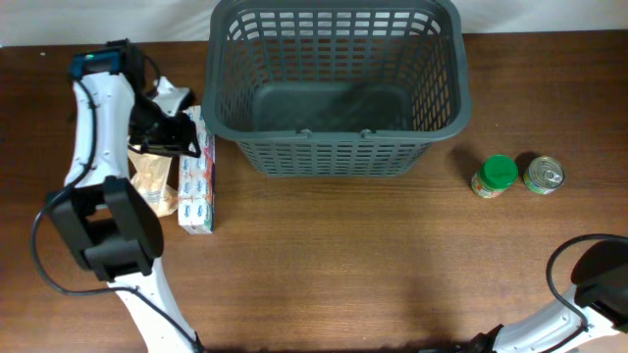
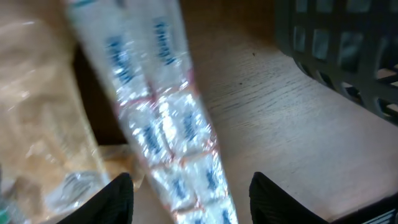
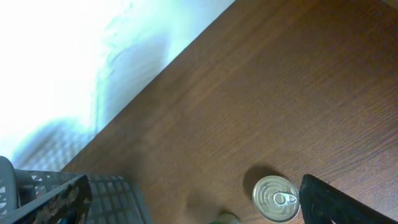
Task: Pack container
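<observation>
You have five items in view, one of each kind: one large dark grey slotted plastic basket [image 1: 334, 157], one small green-lidded jar [image 1: 494, 176], one silver metal tin can [image 1: 543, 175], one long white-and-blue carton [image 1: 195, 196], one tan crinkly plastic packet [image 1: 154, 186].

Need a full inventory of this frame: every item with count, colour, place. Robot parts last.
dark grey lattice-sided plastic shopping basket: 1, dark grey, far centre of table, nothing visible inside
green-lidded jar: 1, green lid, right of basket
small metal tin can: 1, silver, just right of jar
long printed pack: 1, white with blue and red, left of basket
crinkled plastic bag: 1, tan, left of pack
wooden table: 1, dark brown
left gripper: 1, black fingers, open, over pack
right gripper: 1, black fingers, open, above table near can
</observation>
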